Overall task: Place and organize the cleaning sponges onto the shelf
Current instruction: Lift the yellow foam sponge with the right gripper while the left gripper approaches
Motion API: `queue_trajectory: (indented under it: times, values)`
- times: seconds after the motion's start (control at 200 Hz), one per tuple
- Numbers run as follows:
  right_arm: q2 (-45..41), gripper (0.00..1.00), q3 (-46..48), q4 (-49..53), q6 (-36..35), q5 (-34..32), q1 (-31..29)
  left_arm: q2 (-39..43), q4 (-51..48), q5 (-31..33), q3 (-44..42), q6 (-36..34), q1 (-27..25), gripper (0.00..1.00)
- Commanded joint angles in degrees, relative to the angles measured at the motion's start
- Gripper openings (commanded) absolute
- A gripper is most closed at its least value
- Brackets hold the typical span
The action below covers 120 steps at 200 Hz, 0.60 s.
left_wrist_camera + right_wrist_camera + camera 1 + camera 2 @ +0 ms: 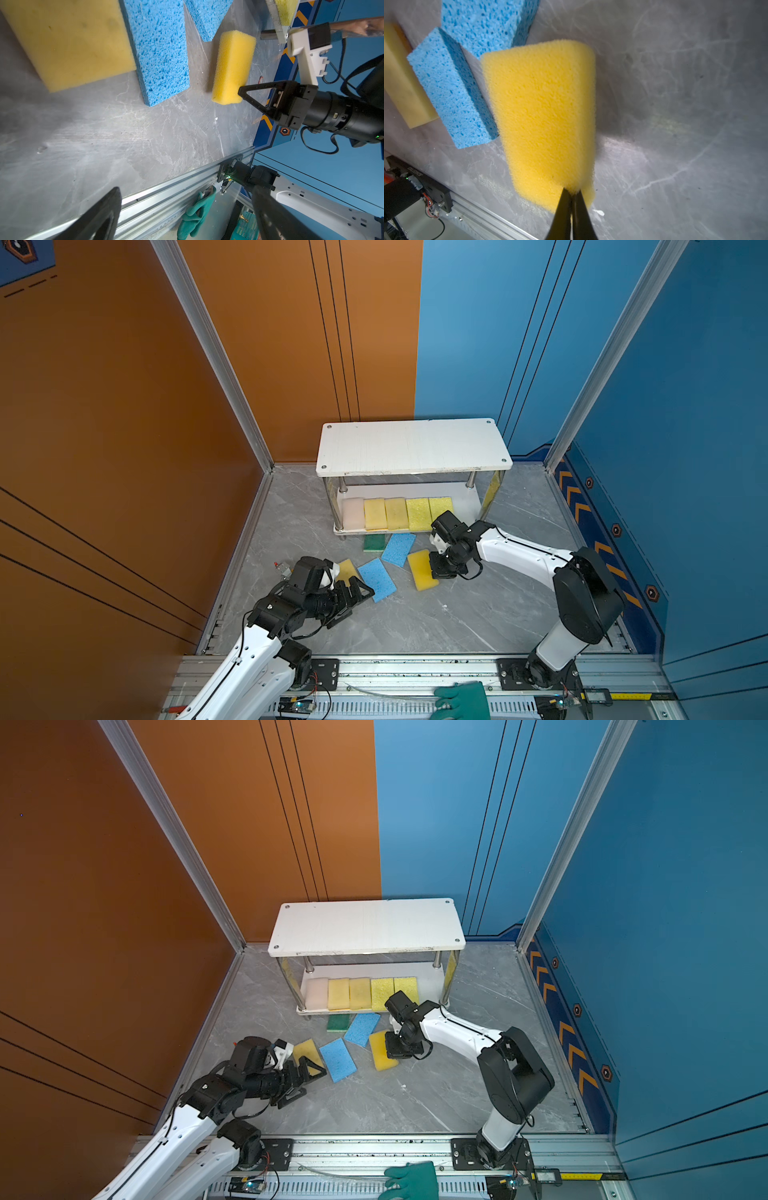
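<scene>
Arms both reach low over the surface (pixel 415 622): the right gripper (pixel 572 193) is pinched tight on one end of the bright yellow sponge (pixel 544 108) lying in front of the shelf (pixel 411 448), the left gripper (pixel 353 605) hangs wide open beside a blue sponge (pixel 377 578). Five sponges (pixel 397 513) sit in a row on the shelf's lower board.

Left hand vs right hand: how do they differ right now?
Left hand is wide open and empty; right hand is shut, pinching the edge of the bright yellow sponge. Left hand sits by the pale yellow sponge and a blue sponge; right hand is nearer the shelf. Both are low over the grey surface, in front of the shelf.
</scene>
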<state>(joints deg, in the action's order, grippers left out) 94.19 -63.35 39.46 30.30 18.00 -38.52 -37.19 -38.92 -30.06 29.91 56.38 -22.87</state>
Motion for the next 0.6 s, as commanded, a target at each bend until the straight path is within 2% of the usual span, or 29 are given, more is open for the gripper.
queue_trajectory:
  times: [0.0,0.24,0.596]
  values:
    - [-4.1,0.05,2.4,1.1,2.3,1.5,-0.5,-0.2,4.3,-0.3,1.5,0.0,0.5,0.98]
    - [-12.9,0.05,4.3,2.3,3.2,4.3,0.9,-0.8,12.8,-0.7,2.3,2.2,0.5,0.98]
    - [-22.5,0.05,0.8,8.4,2.7,8.6,6.9,-4.5,24.3,-3.9,4.8,3.9,0.4,0.98]
